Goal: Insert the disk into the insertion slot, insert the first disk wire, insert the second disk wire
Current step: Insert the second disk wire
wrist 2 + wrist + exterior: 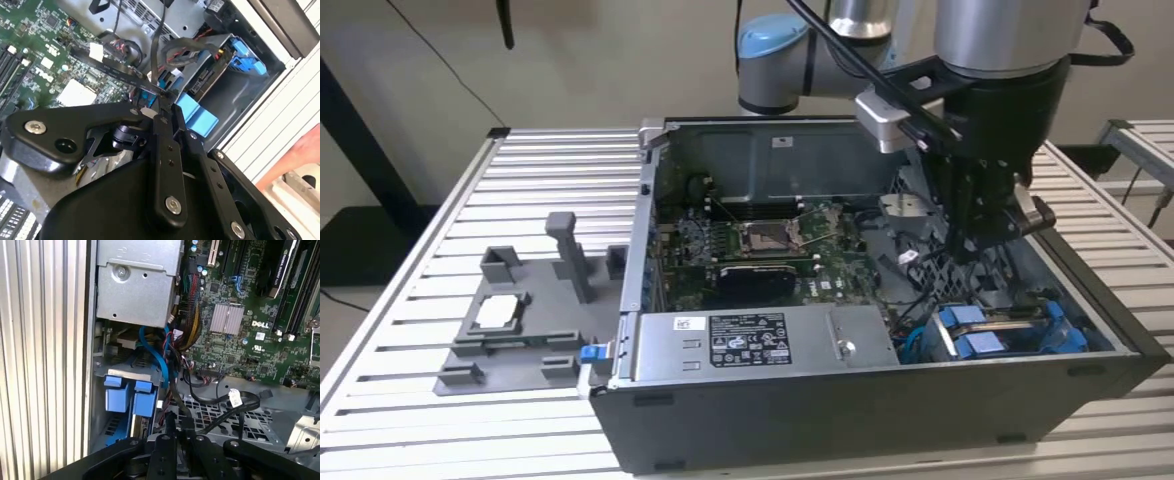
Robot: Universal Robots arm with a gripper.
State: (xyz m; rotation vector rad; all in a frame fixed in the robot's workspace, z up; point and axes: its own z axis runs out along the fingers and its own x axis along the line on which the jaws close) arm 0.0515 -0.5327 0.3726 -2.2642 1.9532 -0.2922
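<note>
One gripper [165, 102] clamped on black wire [115, 69], we see disk [981, 335] seated in insertion slot [125, 374], exterior view's lower right.

We see loose cables [172, 360] crowding the insertion slot [122, 375]; the power-supply box [747, 340] walls it on the exterior view's left.

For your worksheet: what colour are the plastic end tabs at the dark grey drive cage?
Bright blue end tabs, clearest in the first wrist view.
</note>
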